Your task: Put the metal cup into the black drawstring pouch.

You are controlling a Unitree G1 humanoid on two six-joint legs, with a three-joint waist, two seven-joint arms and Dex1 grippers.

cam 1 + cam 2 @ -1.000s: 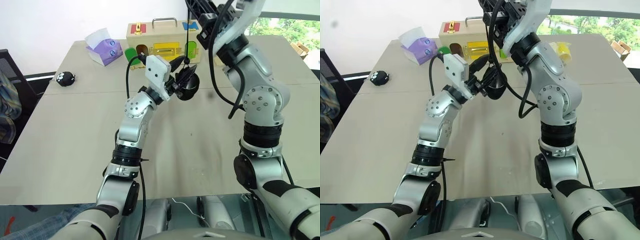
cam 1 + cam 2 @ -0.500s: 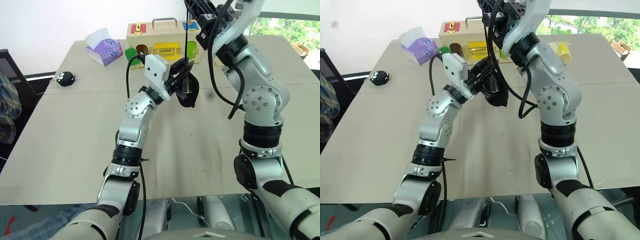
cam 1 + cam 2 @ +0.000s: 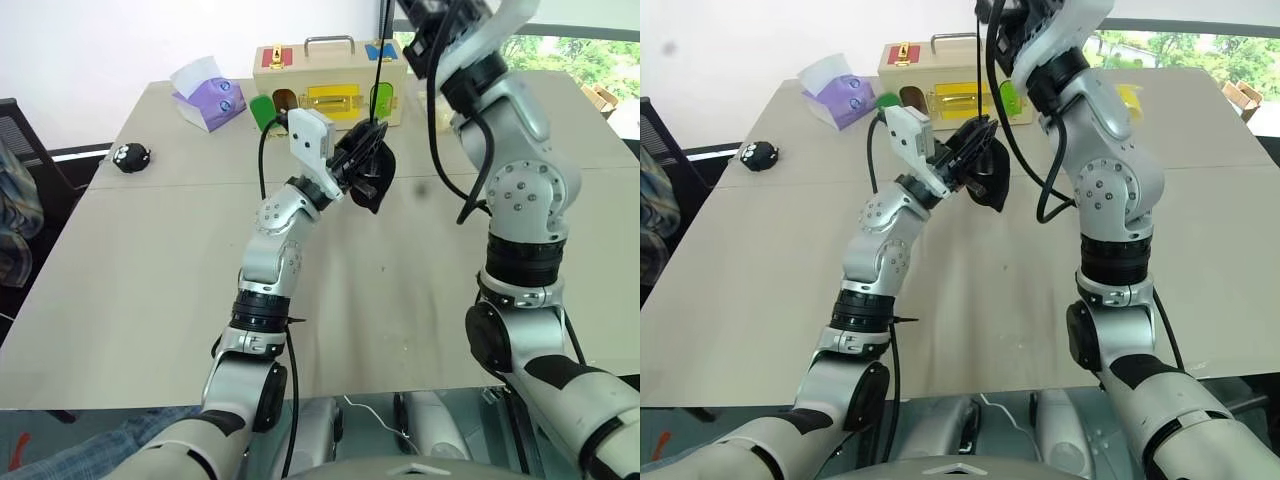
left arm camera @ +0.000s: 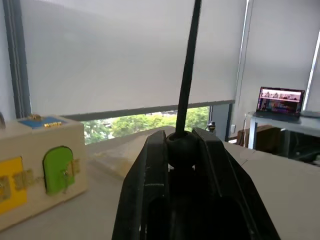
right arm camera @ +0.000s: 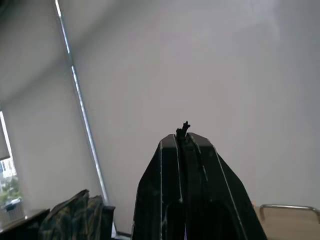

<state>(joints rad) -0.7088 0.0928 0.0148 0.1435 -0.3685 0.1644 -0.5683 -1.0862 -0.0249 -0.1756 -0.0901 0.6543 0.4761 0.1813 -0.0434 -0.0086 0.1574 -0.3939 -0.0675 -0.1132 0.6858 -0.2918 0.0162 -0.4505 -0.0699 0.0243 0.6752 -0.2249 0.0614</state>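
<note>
The black drawstring pouch point(image 3: 376, 182) hangs in the air above the middle of the table, bunched at its top. My left gripper point(image 3: 362, 150) is shut at the pouch's neck, and in the left wrist view its fingers point(image 4: 150, 165) clamp the round black toggle point(image 4: 181, 147). From the toggle the thin cord point(image 3: 378, 60) runs straight up, taut. My right gripper point(image 5: 184, 137) is raised high and is shut on the cord's end, which pokes out past the fingertips. The metal cup is hidden.
A wooden latch box point(image 3: 325, 85) with coloured doors stands at the back of the table point(image 3: 150, 300). A purple tissue pack point(image 3: 208, 100) lies to the left of the box. A small black round object with white spots point(image 3: 130, 155) lies at the far left.
My left gripper has closed on the toggle and rolled a little. The pouch went from round and hanging to bunched and tilted. My right hand has risen with the cord.
</note>
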